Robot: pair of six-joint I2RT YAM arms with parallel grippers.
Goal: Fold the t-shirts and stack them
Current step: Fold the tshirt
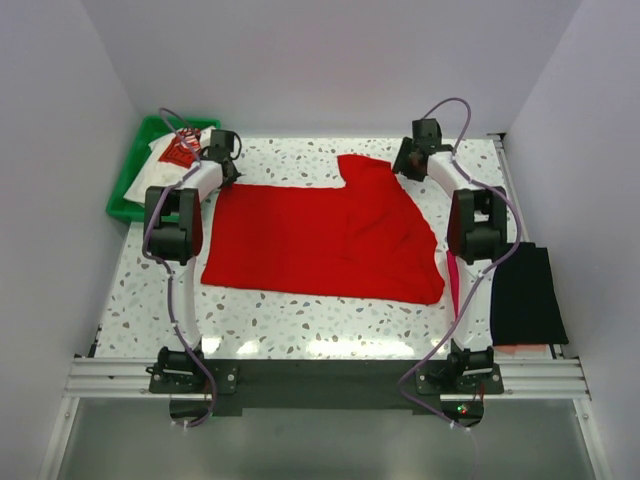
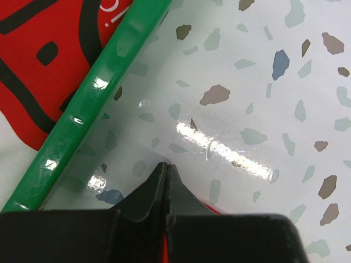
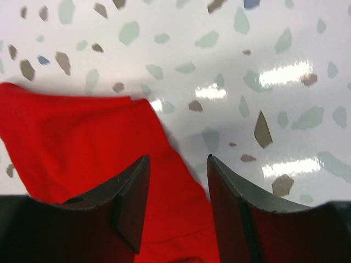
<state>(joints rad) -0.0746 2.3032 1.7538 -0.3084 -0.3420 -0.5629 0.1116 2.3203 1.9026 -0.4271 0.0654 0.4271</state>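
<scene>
The left gripper (image 2: 166, 169) fills the bottom of its wrist view. Its two black fingers are pressed flat together, and only a hairline of red cloth shows between the tips, so it is pinched on an edge of the red t-shirt (image 1: 320, 240). Just past those fingers is bare speckled table (image 2: 247, 82), then the rim of the green tray (image 2: 98, 104), with the white t-shirt (image 2: 33, 71) and its red print inside.

The right gripper (image 3: 178, 159) stands partly open. One finger is over the red t-shirt's border and the other is over the table beside it. Nothing is caught between them.

Only the top view shows the whole layout. The red t-shirt lies folded in half lengthwise, the left gripper (image 1: 225, 170) at its far left corner and the right gripper (image 1: 408, 160) at its far right corner. The tray sits beyond the shirt's far left corner. A folded black t-shirt (image 1: 525, 295) lies off the shirt's right side, with a thin magenta strip (image 1: 455, 285) between them.
</scene>
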